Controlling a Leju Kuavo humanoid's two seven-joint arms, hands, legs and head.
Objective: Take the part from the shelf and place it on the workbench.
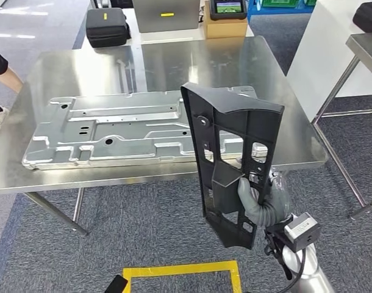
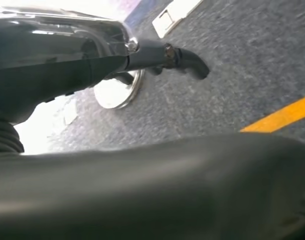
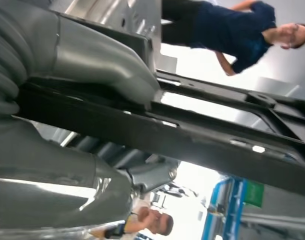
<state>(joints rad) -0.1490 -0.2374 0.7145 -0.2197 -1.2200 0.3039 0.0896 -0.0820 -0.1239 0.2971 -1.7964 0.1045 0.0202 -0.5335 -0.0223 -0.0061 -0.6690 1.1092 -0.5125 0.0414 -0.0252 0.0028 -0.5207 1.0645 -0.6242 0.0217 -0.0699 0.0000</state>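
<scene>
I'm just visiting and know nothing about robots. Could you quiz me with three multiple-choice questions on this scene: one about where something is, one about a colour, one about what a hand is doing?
1. Where does the large grey metal panel lie?
A. on the steel workbench
B. on the carpet
C. on the cardboard box

2. What colour is the part being carried?
A. yellow
B. black
C. white

3. What is the right hand doing?
A. hanging with nothing in it
B. pressing on the workbench
C. gripping the part, held upright in front of the workbench

Answers:
1. A, the panel lies flat on the shiny tabletop.
2. B, the ribbed plastic frame is black.
3. C, the grey thumb wraps the part's lower end, which is held in the air at the table's near edge.
</scene>
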